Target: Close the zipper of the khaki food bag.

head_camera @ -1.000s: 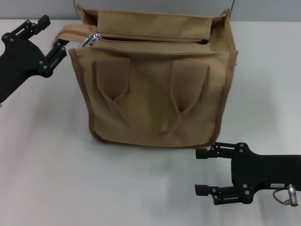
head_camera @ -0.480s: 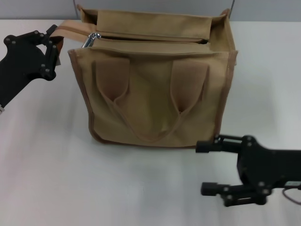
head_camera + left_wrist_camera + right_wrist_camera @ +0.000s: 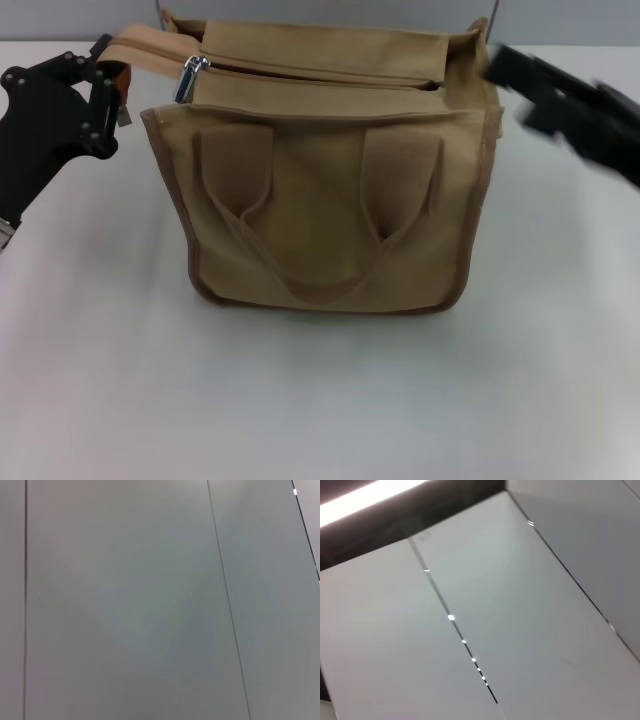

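Observation:
The khaki food bag (image 3: 330, 200) stands upright in the middle of the white table, its looped strap handle hanging down the front. Along its top runs the zipper (image 3: 320, 76), with the silver slider (image 3: 188, 78) at the bag's left end. A khaki band (image 3: 150, 52) runs on from that end to the left. My left gripper (image 3: 112, 75) is shut on the band's tip, just left of the slider. Blurred by motion, my right gripper (image 3: 530, 90) hangs by the bag's upper right corner. Both wrist views show grey panels.
White table (image 3: 300, 400) spreads in front of the bag and to both sides of it. A grey wall (image 3: 330, 10) rises directly behind the bag.
My right arm has swung up from the table's front right to the bag's upper right corner. My left gripper has moved in, taken the band's end and raised it slightly.

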`<state>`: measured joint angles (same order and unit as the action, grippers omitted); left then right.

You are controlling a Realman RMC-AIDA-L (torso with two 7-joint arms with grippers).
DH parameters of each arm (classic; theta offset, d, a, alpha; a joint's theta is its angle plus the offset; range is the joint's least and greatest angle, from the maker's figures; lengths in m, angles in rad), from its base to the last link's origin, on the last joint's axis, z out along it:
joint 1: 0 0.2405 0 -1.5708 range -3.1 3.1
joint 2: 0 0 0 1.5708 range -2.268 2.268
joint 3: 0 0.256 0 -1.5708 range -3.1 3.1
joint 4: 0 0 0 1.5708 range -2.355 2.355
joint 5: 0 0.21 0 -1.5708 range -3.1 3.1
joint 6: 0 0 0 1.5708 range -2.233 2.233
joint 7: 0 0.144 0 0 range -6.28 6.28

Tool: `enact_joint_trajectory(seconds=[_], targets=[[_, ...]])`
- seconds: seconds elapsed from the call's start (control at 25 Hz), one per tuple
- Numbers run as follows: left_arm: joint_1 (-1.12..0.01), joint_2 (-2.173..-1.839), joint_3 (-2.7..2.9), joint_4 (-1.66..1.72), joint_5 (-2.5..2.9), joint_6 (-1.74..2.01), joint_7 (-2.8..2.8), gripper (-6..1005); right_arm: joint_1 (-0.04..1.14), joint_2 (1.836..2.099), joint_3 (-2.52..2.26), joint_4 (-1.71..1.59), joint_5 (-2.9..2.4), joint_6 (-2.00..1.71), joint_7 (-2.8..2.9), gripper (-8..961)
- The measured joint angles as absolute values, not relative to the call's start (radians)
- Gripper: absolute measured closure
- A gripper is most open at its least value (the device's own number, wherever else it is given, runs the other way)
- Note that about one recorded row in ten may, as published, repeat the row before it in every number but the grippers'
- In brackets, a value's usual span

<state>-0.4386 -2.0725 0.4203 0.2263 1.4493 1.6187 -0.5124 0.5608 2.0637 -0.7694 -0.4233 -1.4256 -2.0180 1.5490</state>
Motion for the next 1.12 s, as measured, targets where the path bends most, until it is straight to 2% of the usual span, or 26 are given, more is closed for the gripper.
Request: enact_joint_trajectory(seconds=[0.12, 0.6, 1.12], targets=[[-0.440, -2.072, 0.420, 0.213, 1.443, 1.643, -0.512, 979, 0.666, 2.069, -0.794, -0.417, -1.444, -1.889, 1.687, 162], [-0.456, -2.077, 0.420, 0.182, 1.435, 1.711, -0.504, 978, 0.876, 2.084, -0.998, -0.369, -1.454, -1.528, 1.879, 161], [-0.467, -2.077, 0.428, 0.177, 1.422, 1.772, -0.509, 978, 0.935, 2.092, -1.108, -0.365, -1.448, -1.369, 1.903, 161]])
